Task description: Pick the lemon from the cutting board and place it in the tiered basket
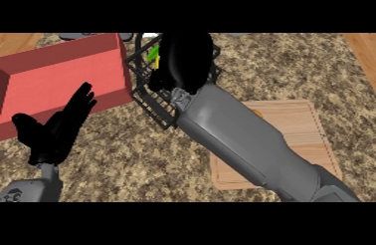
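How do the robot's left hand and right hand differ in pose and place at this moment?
The left hand is open with straight fingers pointing up, near the red box; the right hand is bent down over the black wire basket. The left hand touches nothing visible, while a yellow and green bit shows beside the right hand; whether it holds that, I cannot tell. The left forearm barely shows; the right forearm crosses the cutting board. Both hands are black.

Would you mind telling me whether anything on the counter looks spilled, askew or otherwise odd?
Nothing stands out. The light wooden cutting board lies flat, the black wire tiered basket stands by the red box, and the right hand is over the basket. The left hand rests open at lower left.
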You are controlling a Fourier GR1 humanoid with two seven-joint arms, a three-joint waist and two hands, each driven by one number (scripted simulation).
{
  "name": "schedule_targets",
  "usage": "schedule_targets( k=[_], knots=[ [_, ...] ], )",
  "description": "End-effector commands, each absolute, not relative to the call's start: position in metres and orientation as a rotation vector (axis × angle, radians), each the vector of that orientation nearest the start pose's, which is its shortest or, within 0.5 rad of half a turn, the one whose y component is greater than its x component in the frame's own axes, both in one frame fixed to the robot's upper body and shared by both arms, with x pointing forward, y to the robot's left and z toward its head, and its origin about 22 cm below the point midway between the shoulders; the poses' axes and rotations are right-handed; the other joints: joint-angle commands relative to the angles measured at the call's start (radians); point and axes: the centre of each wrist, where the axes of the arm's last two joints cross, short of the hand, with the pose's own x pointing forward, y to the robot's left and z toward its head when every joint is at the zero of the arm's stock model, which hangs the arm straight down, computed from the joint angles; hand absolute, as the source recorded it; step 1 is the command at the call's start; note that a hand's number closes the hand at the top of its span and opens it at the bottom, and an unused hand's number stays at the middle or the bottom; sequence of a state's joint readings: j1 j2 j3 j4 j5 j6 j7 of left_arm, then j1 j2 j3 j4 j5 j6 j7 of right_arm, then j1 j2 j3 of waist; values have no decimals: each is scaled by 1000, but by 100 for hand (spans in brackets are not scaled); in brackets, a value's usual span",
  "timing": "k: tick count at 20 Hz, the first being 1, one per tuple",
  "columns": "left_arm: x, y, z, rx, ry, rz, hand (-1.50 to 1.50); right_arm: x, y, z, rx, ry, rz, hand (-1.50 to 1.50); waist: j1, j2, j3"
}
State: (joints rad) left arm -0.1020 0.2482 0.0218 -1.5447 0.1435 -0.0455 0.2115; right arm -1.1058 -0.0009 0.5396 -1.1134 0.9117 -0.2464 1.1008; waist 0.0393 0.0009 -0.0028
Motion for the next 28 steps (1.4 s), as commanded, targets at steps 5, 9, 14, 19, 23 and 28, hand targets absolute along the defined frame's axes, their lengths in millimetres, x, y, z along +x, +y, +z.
schedule_targets(
  k=[5, 9, 14, 19, 23, 28],
  knots=[
    [262, 284, 33, 51, -1419, -130, 0, 369, 18, 174, -1172, -1550, 342, 150, 4, 6, 2],
    [259, 267, 38, 20, -1427, -137, 0, 385, 7, 153, -1163, -1548, 302, -150, 23, 10, 2],
    [271, 283, 38, 24, -1450, -145, 0, 394, 17, 166, -1186, -1560, 321, -150, 30, 14, 1],
    [255, 284, 28, 22, -1425, -159, 0, 396, 13, 173, -1074, -1610, 187, -150, 24, 10, 2],
    [266, 268, 29, 42, -1428, -123, 0, 391, 13, 173, -976, -1641, 46, -150, 8, 8, 2],
    [273, 282, 42, 53, -1420, -129, 0, 392, 6, 192, -836, -1725, -190, -150, -9, 4, 3]
  ],
)
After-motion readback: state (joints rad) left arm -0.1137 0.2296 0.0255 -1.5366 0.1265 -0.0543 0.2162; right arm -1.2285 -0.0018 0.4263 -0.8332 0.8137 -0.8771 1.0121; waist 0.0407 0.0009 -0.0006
